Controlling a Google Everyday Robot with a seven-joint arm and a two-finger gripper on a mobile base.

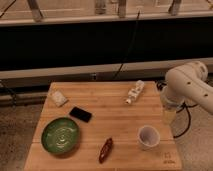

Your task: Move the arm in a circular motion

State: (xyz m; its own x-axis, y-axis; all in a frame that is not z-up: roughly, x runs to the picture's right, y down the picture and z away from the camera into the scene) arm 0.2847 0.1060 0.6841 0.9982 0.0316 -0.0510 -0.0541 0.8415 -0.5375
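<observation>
The arm (189, 86) hung over the surface's (107, 107) right edge, its end effector (169, 115) pointing down. Whether it was parted or closed could not be told. The cup (148, 136) stood just near-left, probably the closest obstacle to any circle.

My one camera looks down on the wooden table (115, 102) from high above its near edge. It is tilted forward and faces the table's far side. The tabletop fills the lower half of the view, and a dark wall (75, 50) beyond the table's far edge fills the upper half. The range is middling: nearly the whole table fits, and only its near edge is cut off at the bottom. My arm (192, 87) shows just beyond the table's right edge, partly cropped, with my gripper (169, 114) hanging downward at that edge.
</observation>
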